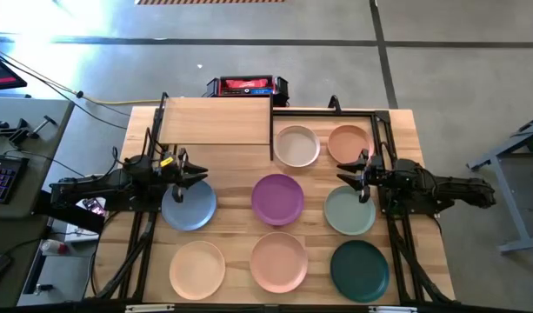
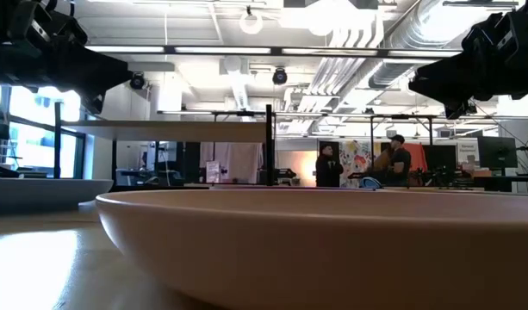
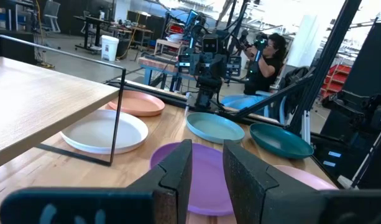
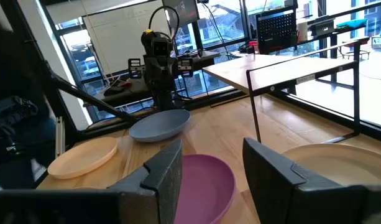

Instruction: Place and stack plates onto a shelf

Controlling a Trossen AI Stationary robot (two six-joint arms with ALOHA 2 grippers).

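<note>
Shelf (image 1: 216,120): light-wood board on thin black legs at the table's far edge, nothing on top; it lies ahead of the left jaws and off to one side.
Cream plate (image 1: 296,145): on the table just beside the shelf's right end, just outside its black frame.
Orange-tan plate (image 1: 348,142): next to the cream plate, just past the right jaws' tips.
Blue plate (image 1: 189,205): directly beneath the left jaws, lying flat on the table.
Purple plate (image 1: 277,199): on the table midway between the two sets of jaws.
Sage green plate (image 1: 349,211): below the right jaws.
Front row: pale peach plate (image 1: 197,268), pink plate (image 1: 279,261) and dark teal plate (image 1: 360,270), all nearer the table's front edge than either set of jaws.
Left gripper (image 1: 183,177): jaws partly parted over the blue plate, holding nothing.
Right gripper (image 1: 362,178): jaws partly parted, holding nothing, above the sage green plate's far rim.
</note>
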